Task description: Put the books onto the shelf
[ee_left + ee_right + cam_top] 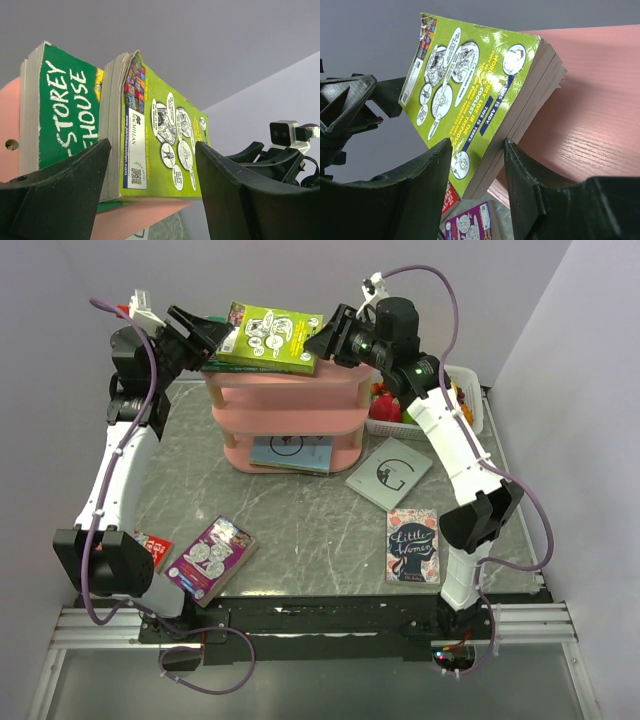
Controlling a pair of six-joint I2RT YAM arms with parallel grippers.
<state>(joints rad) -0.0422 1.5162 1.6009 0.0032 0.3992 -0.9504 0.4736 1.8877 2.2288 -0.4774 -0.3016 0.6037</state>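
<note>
The lime green paperback (pixel 268 335) with cartoon ovals on its cover lies on the top board of the pink three-tier shelf with oval boards and pale wooden posts (pixel 290 422). It rests on a darker green paperback with white lettering (pixel 65 110), and one corner juts past the board's edge. The right claw (pixel 477 142) is clamped on that jutting corner, one finger on the cover and the other under the page block. The left claw (pixel 152 145) is released, its jaws standing wide at the opposite end of the stack.

A light blue book (pixel 290 452) lies flat on the shelf's bottom tier. On the grey marbled tabletop (pixel 300 520) lie a grey-white book (pixel 390 472), a dark "Little Women" book (pixel 412 545) nearer the right arm's base, a purple book (pixel 212 558) and, just beside it, a red book (pixel 155 548) half hidden under the left arm. A white basket (pixel 385 427) of fruit stands right of the shelf.
</note>
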